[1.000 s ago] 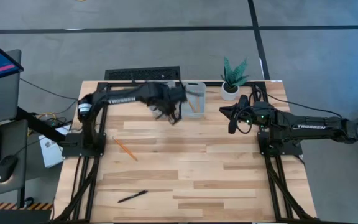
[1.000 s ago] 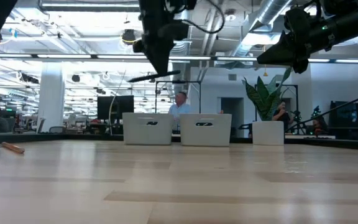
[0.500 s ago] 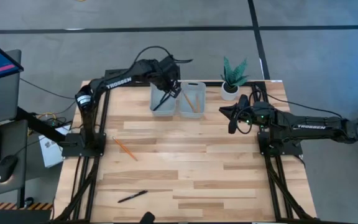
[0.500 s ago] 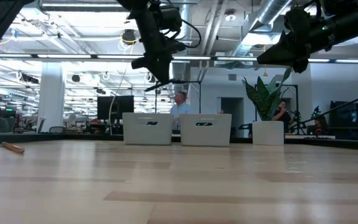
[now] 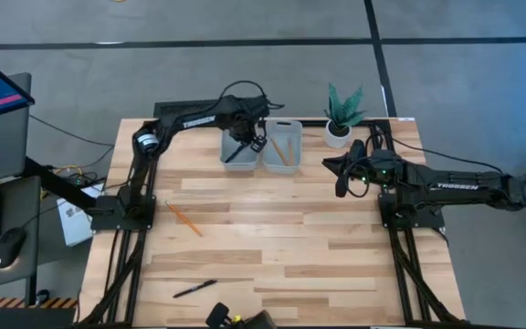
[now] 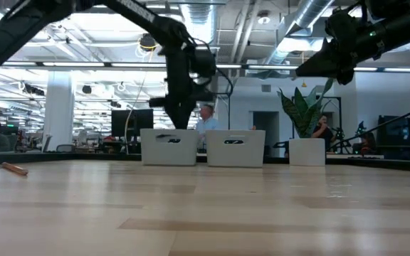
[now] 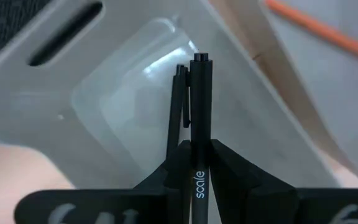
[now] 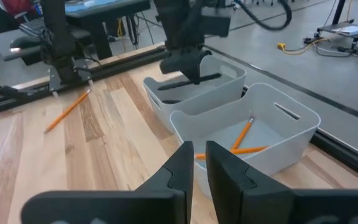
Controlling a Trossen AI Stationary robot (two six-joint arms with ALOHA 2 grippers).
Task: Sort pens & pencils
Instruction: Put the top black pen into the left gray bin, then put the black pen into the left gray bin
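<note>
Sorting stands past the middle, with one pen being delivered and two sticks left on the table.

On the wooden table (image 5: 272,238), two grey trays stand side by side at the far edge: the left tray (image 5: 238,146) for pens and the right tray (image 5: 282,144) for pencils. The right tray holds two orange pencils (image 8: 244,142). The left gripper (image 5: 249,137) hangs over the left tray, its jaws narrow and clamped on a black pen (image 7: 199,118); another pen (image 7: 175,112) seems to lie already in that tray, as I judge. The right gripper (image 5: 341,179) waits beside the potted plant (image 5: 341,114), jaws nearly closed and holding nothing. One pencil (image 5: 184,218) and one pen (image 5: 194,289) remain on the table, well apart.
</note>
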